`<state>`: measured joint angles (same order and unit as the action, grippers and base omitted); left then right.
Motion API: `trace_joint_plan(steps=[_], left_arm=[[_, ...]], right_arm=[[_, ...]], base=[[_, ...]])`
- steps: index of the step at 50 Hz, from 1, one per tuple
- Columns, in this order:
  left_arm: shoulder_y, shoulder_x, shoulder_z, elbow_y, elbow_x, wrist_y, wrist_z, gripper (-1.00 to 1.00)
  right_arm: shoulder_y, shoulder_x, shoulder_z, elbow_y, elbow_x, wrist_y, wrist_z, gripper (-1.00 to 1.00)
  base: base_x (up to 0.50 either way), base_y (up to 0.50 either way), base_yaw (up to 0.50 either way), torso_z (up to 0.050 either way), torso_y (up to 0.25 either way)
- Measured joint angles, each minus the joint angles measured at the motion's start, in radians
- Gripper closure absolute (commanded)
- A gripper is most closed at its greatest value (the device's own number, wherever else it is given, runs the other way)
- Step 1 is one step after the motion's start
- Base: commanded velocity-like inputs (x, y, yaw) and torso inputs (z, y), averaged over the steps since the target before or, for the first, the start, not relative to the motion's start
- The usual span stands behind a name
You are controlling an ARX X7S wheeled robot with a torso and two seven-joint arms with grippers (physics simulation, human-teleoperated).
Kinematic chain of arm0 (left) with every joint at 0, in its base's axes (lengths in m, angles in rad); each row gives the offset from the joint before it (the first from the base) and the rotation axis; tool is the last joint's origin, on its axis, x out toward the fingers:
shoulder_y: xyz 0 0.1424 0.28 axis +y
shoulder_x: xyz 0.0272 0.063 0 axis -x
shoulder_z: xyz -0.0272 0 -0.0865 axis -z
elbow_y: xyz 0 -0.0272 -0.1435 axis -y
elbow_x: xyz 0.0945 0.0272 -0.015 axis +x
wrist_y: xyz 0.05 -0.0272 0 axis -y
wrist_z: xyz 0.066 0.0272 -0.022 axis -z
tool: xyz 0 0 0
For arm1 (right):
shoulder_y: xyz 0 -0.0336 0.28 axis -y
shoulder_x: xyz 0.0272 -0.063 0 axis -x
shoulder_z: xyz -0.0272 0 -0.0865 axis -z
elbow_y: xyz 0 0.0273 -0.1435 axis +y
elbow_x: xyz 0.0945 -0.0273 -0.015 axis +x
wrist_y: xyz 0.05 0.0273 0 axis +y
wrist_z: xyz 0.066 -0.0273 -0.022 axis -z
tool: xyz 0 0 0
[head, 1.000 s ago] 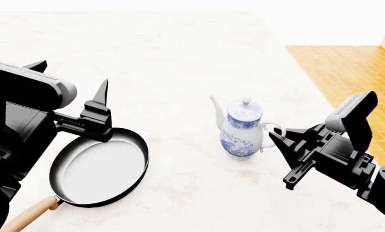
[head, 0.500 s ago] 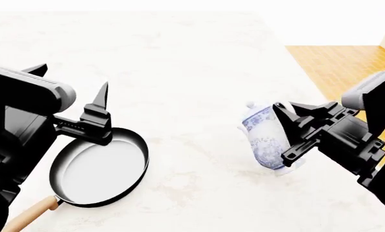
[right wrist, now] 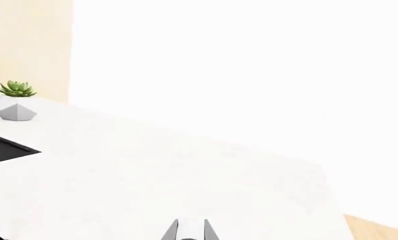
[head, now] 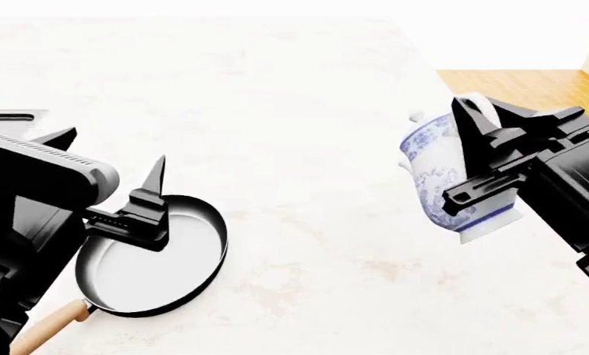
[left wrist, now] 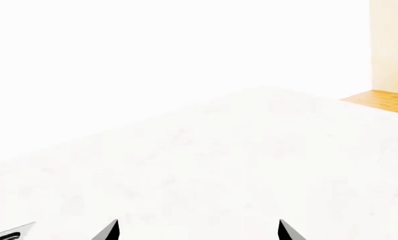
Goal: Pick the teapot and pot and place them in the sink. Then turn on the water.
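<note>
Head view: the right end effector point(head: 477, 159) is clamped on the tilted teapot point(head: 442, 177), lifted off the worktop point(head: 304, 111). The left end effector point(head: 111, 181), fingers apart, hovers over the pot point(head: 156, 259). All views show a sink corner, only the right wrist view a succulent planter point(right wrist: 15, 102).

Lighting is very bright and even, washing the pale marbled stone counter point(head: 274, 111) nearly to white toward twelve o'clock in the head view. Both wrist views blow out, wall and counter merging. Shadows are faint, soft patches. The shallow black frying pan with pale inside point(head: 156, 255) renders sharply, without blur or edge distortion.
</note>
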<state>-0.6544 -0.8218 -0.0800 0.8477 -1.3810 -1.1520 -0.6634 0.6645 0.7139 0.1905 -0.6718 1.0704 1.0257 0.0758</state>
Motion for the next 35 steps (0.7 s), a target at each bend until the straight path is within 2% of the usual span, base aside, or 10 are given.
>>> trace_joint_plan(steps=[9, 18, 35], left_arm=[[0.07, -0.063, -0.049, 0.011, -0.036, 0.002, 0.03, -1.0], [0.191, -0.14, -0.155, 0.006, -0.1, 0.003, 0.07, -1.0], [0.461, -0.208, -0.402, -0.041, -0.121, -0.033, 0.271, -1.0]], right_arm=[[0.021, -0.022, 0.008, -0.043, 0.026, 0.036, 0.11, 1.0], [0.047, -0.053, -0.012, -0.055, 0.029, 0.087, 0.233, 1.0], [0.051, -0.092, -0.044, -0.037, 0.064, 0.157, 0.354, 1.0]], base=[[0.0, 0.0, 0.0, 0.0, 0.001], [0.0, 0.0, 0.0, 0.0, 0.001], [0.0, 0.0, 0.0, 0.0, 0.001]])
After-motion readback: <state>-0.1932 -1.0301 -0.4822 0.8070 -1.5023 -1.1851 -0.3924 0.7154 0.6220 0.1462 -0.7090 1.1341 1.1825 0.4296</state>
